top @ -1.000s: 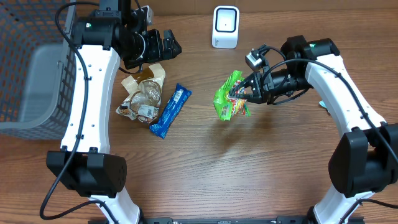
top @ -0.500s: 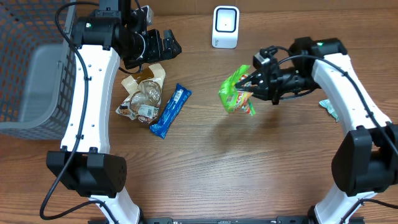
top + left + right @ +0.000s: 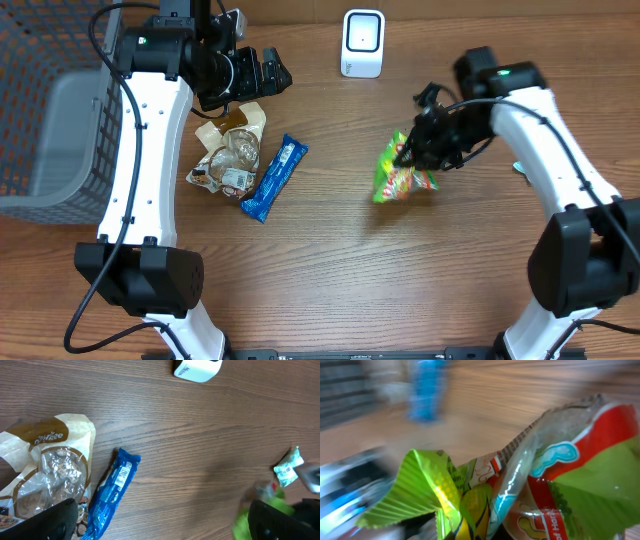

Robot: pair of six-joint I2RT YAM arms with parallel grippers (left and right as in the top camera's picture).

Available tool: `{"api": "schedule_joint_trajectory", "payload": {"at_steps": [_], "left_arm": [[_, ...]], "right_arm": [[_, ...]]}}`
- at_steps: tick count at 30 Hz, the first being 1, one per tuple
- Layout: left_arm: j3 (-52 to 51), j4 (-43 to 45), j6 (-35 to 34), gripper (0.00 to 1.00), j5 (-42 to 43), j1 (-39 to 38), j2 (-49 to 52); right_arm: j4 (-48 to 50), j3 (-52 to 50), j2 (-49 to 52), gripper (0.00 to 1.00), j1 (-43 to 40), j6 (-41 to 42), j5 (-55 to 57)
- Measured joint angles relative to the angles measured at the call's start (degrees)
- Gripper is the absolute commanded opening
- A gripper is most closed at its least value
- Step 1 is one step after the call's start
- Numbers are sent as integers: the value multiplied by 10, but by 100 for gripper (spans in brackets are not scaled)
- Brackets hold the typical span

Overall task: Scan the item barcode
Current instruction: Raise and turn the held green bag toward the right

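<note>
One view, overhead, shows the right end effector (image 3: 412,152) gripping the green packet (image 3: 400,181).

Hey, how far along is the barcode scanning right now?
Done: the right gripper has its jaws shut on the crinkly green snack bag. In hand: it hangs apart from the white box-shaped scanner. Left: presenting its barcode; the blue wrapped bar lies untouched.

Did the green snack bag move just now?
Yes. The green bag, held by the right tool, shifted to the right and farther from the white scanner.
</note>
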Motion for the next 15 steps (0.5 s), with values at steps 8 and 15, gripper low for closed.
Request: {"api": "schedule_joint_trajectory", "payload": {"at_steps": [8,15], "left_arm": [[0,0,0,100,0,0,0],[0,0,0,100,0,0,0]], "right_arm": [[-61,-1,0,4,142,276,558],[-21,-27,19,4,233,373,749]]}}
